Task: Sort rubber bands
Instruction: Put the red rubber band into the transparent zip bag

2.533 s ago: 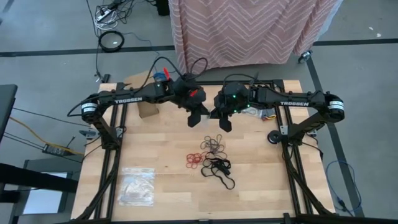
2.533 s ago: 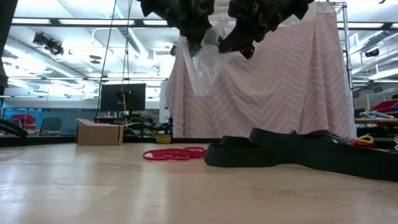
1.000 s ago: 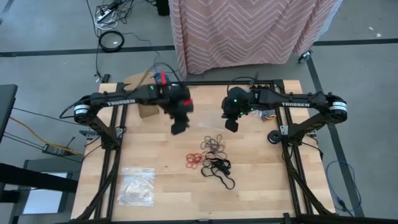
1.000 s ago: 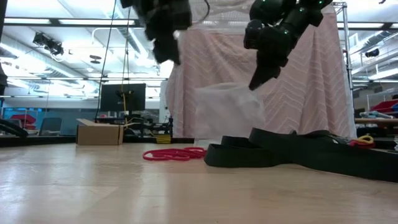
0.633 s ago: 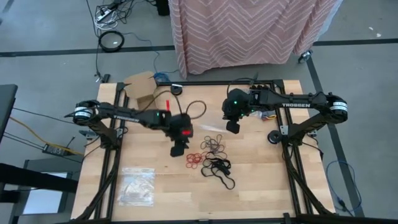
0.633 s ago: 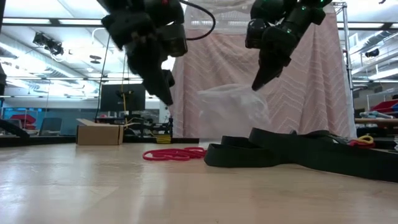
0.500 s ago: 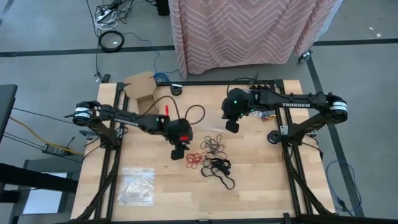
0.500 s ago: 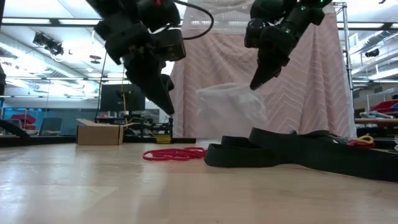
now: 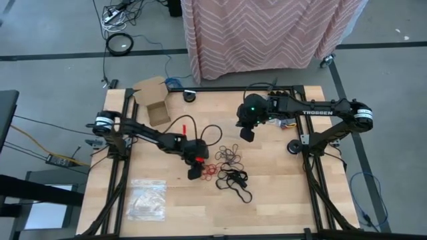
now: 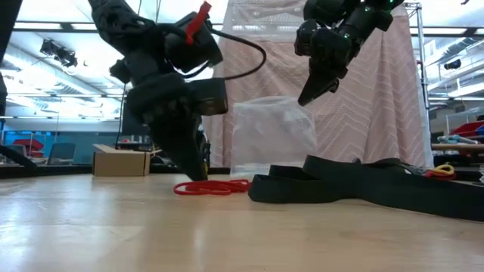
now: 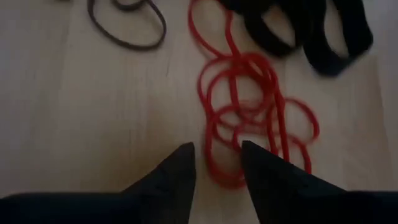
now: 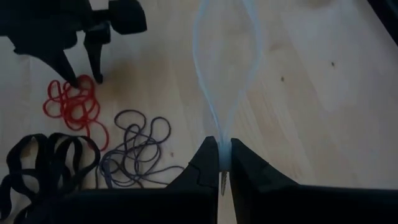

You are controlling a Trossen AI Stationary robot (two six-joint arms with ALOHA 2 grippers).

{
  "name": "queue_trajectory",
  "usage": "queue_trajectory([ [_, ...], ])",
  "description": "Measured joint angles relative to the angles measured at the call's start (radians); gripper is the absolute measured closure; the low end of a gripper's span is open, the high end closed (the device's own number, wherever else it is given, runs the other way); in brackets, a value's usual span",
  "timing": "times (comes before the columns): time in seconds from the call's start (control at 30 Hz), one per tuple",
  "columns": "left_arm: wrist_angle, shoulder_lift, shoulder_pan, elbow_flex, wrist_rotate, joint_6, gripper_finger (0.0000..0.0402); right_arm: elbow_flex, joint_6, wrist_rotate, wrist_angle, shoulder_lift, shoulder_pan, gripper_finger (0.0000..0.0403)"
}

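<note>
The left gripper (image 11: pixel 214 163) is lowered to the table (image 9: pixel 280 200) near its centre. Its two fingers stand partly open, tips straddling the near edge of the red rubber bands (image 11: pixel 252 118); nothing is gripped. The right gripper (image 12: pixel 222 163) hangs above the table toward the back edge, fingers closed on the rim of one clear plastic bag (image 10: pixel 272 137), which hangs open below it.

Three rubber band groups lie together at the table centre: one red cluster, one dark grey cluster (image 9: pixel 230 155) behind it, one black cluster (image 9: pixel 235 181) toward the front edge. Individual bands are too tangled to count. A second clear bag (image 9: pixel 147 199) lies flat near the front left corner.
</note>
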Motion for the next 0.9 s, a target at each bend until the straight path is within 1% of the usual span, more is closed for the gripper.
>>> queue_trajectory([
  [0.07, 0.003, 0.011, 0.001, 0.001, -0.002, -0.069, 0.0306, 0.000, 0.006, 0.000, 0.000, 0.000, 0.000, 0.0393],
  [0.13, -0.001, 0.009, 0.003, 0.000, -0.008, -0.118, 0.0363, 0.000, 0.006, 0.000, 0.000, 0.000, 0.000, 0.0393],
  [0.17, -0.001, 0.000, 0.006, 0.000, -0.003, -0.134, 0.0381, 0.000, 0.007, 0.000, 0.000, 0.000, 0.000, 0.0393],
  [0.2, -0.002, -0.007, 0.008, -0.001, 0.005, -0.148, 0.0388, 0.000, 0.007, 0.000, 0.000, 0.000, 0.000, 0.0393],
  [0.3, -0.033, -0.049, 0.018, -0.007, 0.010, -0.163, 0.0396, 0.000, 0.006, 0.000, 0.000, 0.000, 0.000, 0.0393],
  [0.37, -0.050, -0.102, 0.031, -0.007, 0.014, -0.165, 0.0398, 0.000, 0.006, 0.000, 0.000, 0.000, 0.000, 0.0393],
  [0.43, -0.071, -0.165, 0.046, 0.009, 0.015, -0.161, 0.0398, 0.000, 0.006, 0.000, 0.000, 0.000, 0.000, 0.0393],
  [0.53, -0.117, -0.240, 0.068, 0.049, 0.012, -0.115, 0.0399, 0.000, 0.006, -0.001, 0.004, 0.000, 0.000, 0.0393],
  [0.7, -0.180, -0.325, 0.108, 0.178, -0.018, -0.010, 0.0400, 0.000, 0.013, -0.017, 0.030, 0.000, 0.000, 0.0393],
  [0.9, -0.283, -0.322, 0.157, 0.416, -0.033, 0.161, 0.0400, 0.000, 0.032, -0.020, 0.071, 0.002, 0.012, 0.0393],
])
